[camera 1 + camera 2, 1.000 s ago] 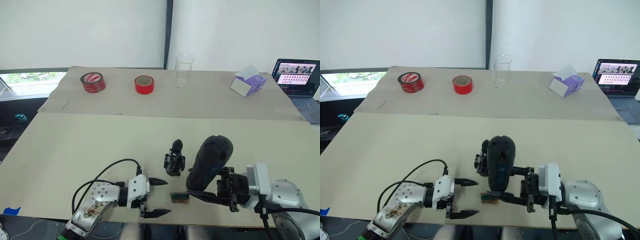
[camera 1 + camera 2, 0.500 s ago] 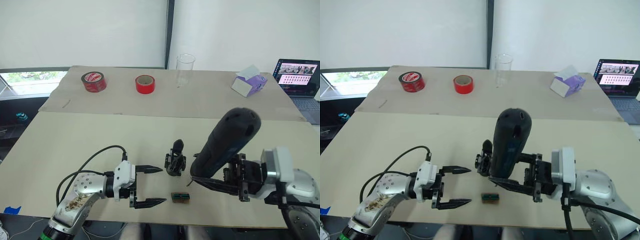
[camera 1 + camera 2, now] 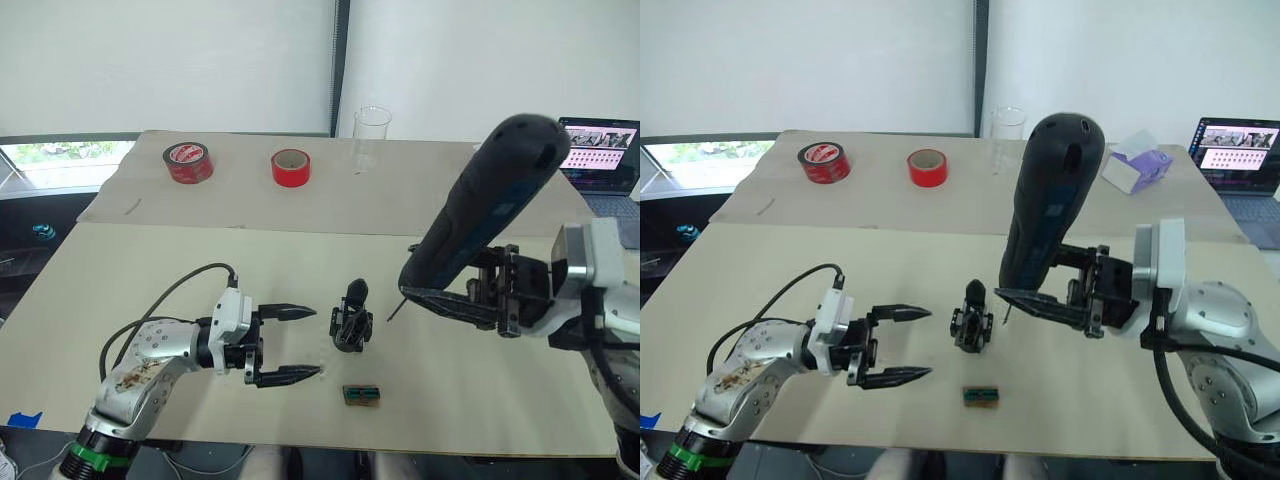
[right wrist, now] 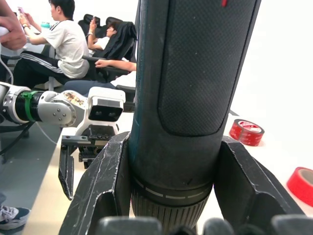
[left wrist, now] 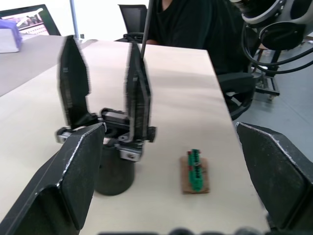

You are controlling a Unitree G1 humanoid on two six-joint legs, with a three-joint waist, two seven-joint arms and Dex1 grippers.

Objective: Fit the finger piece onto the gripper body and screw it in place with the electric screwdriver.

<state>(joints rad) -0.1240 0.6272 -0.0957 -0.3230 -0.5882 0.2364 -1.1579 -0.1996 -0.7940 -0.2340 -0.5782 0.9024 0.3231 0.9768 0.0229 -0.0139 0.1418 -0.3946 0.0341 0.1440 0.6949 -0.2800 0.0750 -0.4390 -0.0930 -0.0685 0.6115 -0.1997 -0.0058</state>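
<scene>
The gripper body [image 3: 350, 328] stands on the table's middle, a small black block on a stubby cylinder. In the left wrist view two slim black tapered finger pieces [image 5: 137, 93] rise upright from it. My left gripper [image 3: 318, 342] is open just left of it, tips pointing at it with nothing between them. My right gripper [image 3: 1038, 282] is shut on the electric screwdriver [image 3: 488, 205], a thick black tool held tilted above the table to the body's right. Its thin bit [image 3: 393, 311] hangs in the air close to the body.
A small green-and-brown block [image 3: 361, 395] lies near the table's front edge. Two red tape rolls [image 3: 187, 163] [image 3: 290, 167], a clear cup [image 3: 371, 135], a purple tissue box [image 3: 1135, 160] and a laptop [image 3: 1238, 150] sit at the back. Seated people [image 4: 63, 49] show beyond the table.
My right gripper has lifted the screwdriver from low over the table up and to the right. My left gripper, still open, has moved up.
</scene>
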